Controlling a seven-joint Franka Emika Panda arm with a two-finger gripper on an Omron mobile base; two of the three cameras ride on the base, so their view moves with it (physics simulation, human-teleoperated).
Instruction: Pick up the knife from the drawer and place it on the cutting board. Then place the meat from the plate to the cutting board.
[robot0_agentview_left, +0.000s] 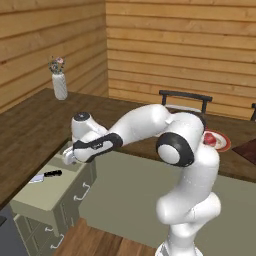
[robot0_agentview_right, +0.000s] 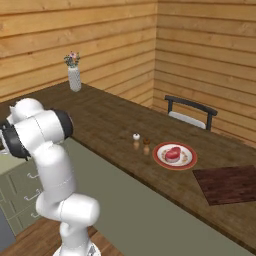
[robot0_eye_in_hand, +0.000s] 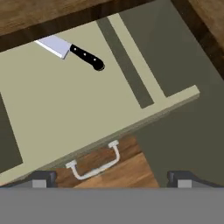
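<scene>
The gripper (robot0_eye_in_hand: 109, 179) hangs above the pulled-out drawer (robot0_eye_in_hand: 65, 113), its two dark fingertips (robot0_eye_in_hand: 41, 178) set wide apart with nothing between them. In the hand view the knife (robot0_eye_in_hand: 70, 50) lies flat on the drawer floor near the back edge, close under the counter lip, pale blade pointing away from the black handle; the drawer's curved silver handle (robot0_eye_in_hand: 94, 164) sits on its front, over the wooden floor (robot0_eye_in_hand: 118, 168). From the left base view the hand (robot0_agentview_left: 70, 156) hovers over the drawer's inner end, with the knife (robot0_agentview_left: 46, 176) near but apart from it, further out along the drawer (robot0_agentview_left: 45, 195). Well away on the brown counter (robot0_agentview_right: 100, 120), the meat (robot0_agentview_right: 173, 153) rests in the middle of the plate (robot0_agentview_right: 187, 161), two small shakers (robot0_agentview_right: 140, 142) stand just beside it, and the cutting board (robot0_agentview_right: 227, 185) lies near the plate's other side. A vase of flowers (robot0_agentview_right: 74, 72) stands by the wall, and a dark chair (robot0_agentview_right: 190, 112) sits behind the counter.
</scene>
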